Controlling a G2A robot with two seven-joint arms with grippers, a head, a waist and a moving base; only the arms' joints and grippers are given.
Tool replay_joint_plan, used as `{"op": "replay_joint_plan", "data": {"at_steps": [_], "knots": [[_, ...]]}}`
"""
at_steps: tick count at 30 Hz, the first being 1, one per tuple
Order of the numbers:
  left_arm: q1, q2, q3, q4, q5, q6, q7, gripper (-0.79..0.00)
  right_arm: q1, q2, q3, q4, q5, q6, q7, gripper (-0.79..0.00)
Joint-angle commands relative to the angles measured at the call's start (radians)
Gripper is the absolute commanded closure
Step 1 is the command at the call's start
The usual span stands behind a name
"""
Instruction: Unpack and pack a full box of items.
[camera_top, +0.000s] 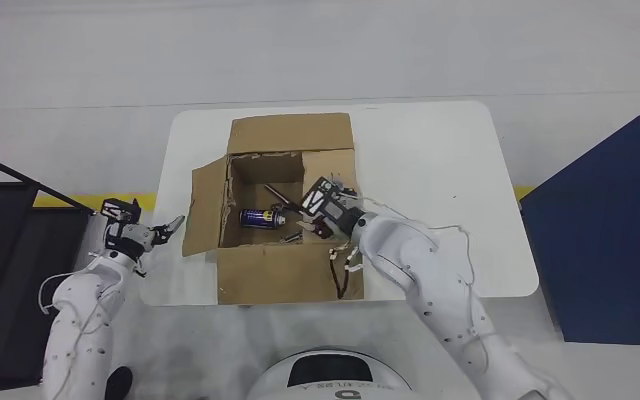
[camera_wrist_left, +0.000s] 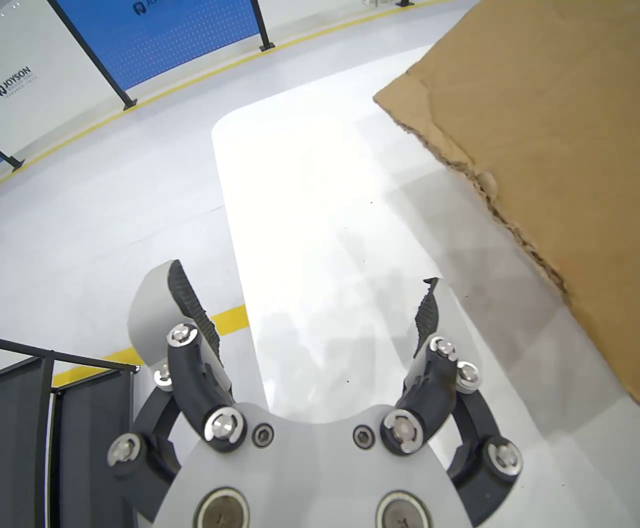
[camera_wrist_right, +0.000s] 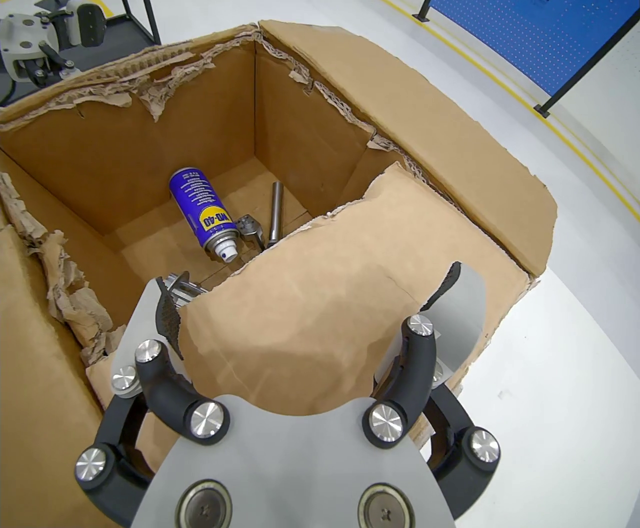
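While the right gripper (camera_wrist_right: 310, 290) is hovering at the rim of the open cardboard box (camera_wrist_right: 125, 165), a torn inner flap (camera_wrist_right: 320, 350) is standing between its spread fingers (camera_wrist_right: 167, 310) and hiding part of the box floor. Neither finger is gripping anything; whether the pads are touching the flap cannot be told. Beyond the flap, a blue spray can (camera_wrist_right: 202, 212) is lying on its side on the box floor, with a small metal fitting (camera_wrist_right: 248, 225) and a metal rod (camera_wrist_right: 276, 212) just beside its nozzle end. Across the box, the left gripper (camera_wrist_left: 305, 282) is hanging over the edge of the white table (camera_wrist_left: 310, 200), fingers wide apart and empty, near the box's folded-out side flap (camera_wrist_left: 550, 150).
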Motion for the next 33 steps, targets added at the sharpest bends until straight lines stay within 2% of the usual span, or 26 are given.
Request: {"op": "replay_joint_plan", "data": {"at_steps": [1, 4, 7, 15, 23, 25, 27, 29, 33], "knots": [[-0.007, 0.001, 0.006, 0.006, 0.003, 0.002, 0.003, -0.785, 0.002, -0.001, 0.001, 0.003, -0.001, 0.017, 0.012, -0.785], [-0.017, 0.002, 0.014, 0.009, -0.005, -0.002, 0.014, -0.785, 0.004, -0.001, 0.003, 0.0, -0.01, 0.033, 0.024, -0.785], [-0.02, 0.003, 0.018, 0.002, -0.036, -0.026, 0.035, -0.785, -0.016, 0.001, 0.026, -0.034, 0.037, 0.029, -0.033, -0.785], [-0.027, 0.013, 0.001, 0.01, -0.163, -0.181, 0.033, -0.785, -0.133, 0.025, 0.193, -0.125, 0.208, -0.037, -0.202, -0.785], [-0.043, 0.029, -0.055, 0.028, -0.389, -0.392, -0.002, -0.785, -0.192, 0.042, 0.311, -0.122, 0.316, -0.093, -0.264, -0.785], [-0.048, 0.037, -0.078, 0.017, -0.375, -0.371, -0.038, -0.785, -0.2, 0.045, 0.325, -0.119, 0.328, -0.102, -0.272, -0.785], [-0.048, 0.042, -0.1, -0.002, -0.281, -0.256, -0.058, -0.785, -0.206, 0.048, 0.337, -0.118, 0.334, -0.108, -0.278, -0.785], [-0.038, 0.046, -0.092, -0.013, -0.162, -0.18, -0.057, -0.785, -0.211, 0.05, 0.347, -0.116, 0.338, -0.112, -0.283, -0.785], [-0.036, 0.054, -0.063, 0.027, -0.018, -0.136, -0.039, -0.785, -0.211, 0.054, 0.361, -0.111, 0.347, -0.121, -0.283, -0.785]]}}
